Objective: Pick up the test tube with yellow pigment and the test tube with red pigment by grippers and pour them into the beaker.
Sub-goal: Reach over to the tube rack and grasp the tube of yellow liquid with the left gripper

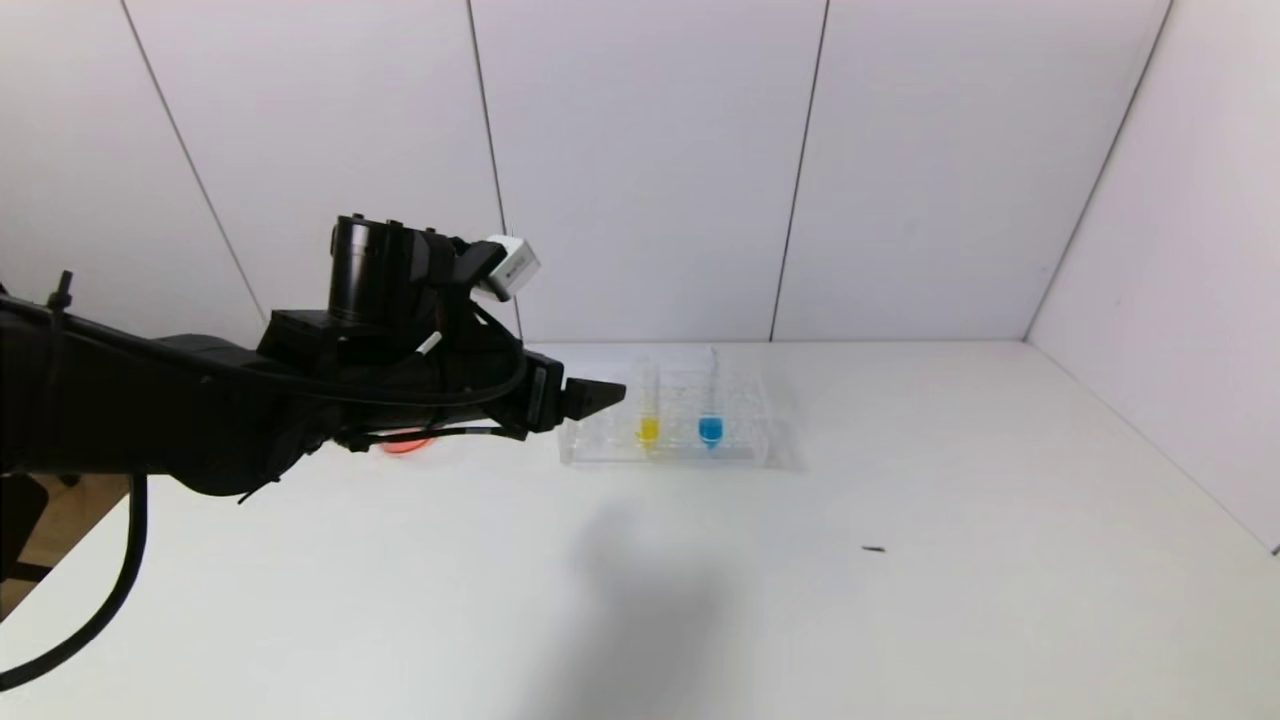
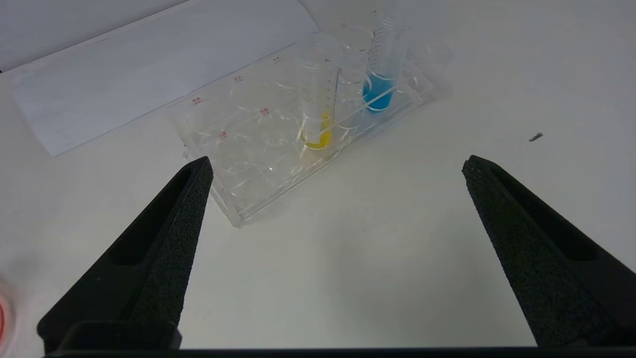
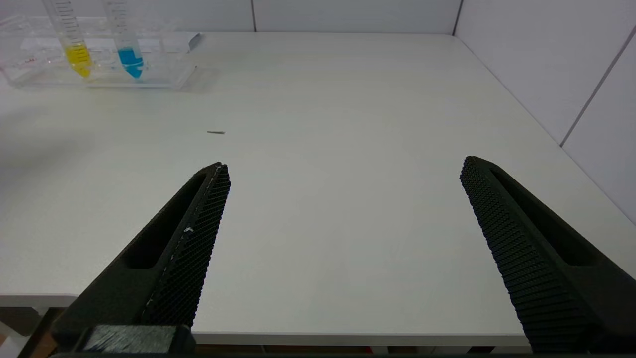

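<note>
Head view: left gripper point(image 1: 610, 392) raised above the table point(image 1: 900, 600), reaching toward the clear tube rack point(image 1: 668, 440), tip in front of the rack's left part, not touching it. Jaws spread wide, nothing between them, as seen from the left wrist view, where the left gripper point(image 2: 335, 164) framed bare table in front of the rack point(image 2: 258, 194). Yellow-pigment test tube point(image 1: 648, 412) upright in the rack, toward its left half; blue-liquid tube point(image 1: 710, 410) upright beside it, toward the rack's right half, the two apart by one or two slots. Yellow-pigment tube point(image 2: 318, 99) and blue tube point(image 2: 382, 69) likewise standing in the rack from the left wrist view. Red-orange shape point(image 1: 405, 446) low on the table to the left of the rack, mostly hidden behind the left arm; could not tell what it was. White sheet of paper point(image 2: 149, 74) flat on the table behind the rack. Small dark speck point(image 1: 874, 549) on the table, in front of and to the right of the rack, well apart from it.

Right wrist view: right gripper point(image 3: 343, 166) held at the near table edge, well apart from the rack point(image 3: 164, 74), jaws spread wide and holding nothing.
</note>
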You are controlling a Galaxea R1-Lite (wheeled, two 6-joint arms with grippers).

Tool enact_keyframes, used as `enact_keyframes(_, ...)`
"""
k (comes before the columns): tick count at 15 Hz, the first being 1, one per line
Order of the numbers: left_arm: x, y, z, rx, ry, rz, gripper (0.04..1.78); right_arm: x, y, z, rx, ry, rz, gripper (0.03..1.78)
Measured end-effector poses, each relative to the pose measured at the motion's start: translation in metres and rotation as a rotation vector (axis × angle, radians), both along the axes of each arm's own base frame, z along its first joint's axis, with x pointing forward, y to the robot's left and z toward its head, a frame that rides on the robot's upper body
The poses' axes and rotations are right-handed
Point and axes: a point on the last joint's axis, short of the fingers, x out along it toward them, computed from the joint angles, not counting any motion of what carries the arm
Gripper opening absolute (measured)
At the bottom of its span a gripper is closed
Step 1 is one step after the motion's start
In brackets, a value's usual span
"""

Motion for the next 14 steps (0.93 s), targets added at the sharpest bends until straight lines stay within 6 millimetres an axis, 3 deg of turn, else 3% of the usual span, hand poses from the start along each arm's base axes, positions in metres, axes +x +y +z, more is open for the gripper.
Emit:
enact_keyframes(4,0.017,-0.019,-0.011,-0.003,0.000,-0.026,1.76,0.000,0.000,0.000,0.000,0.000,0.000,1.70)
enact_keyframes(14,0.054,-0.044,-0.043,-0.036,0.010,-0.011,1.76,0.000,0.000,0.000,0.000,0.000,0.000,1.70)
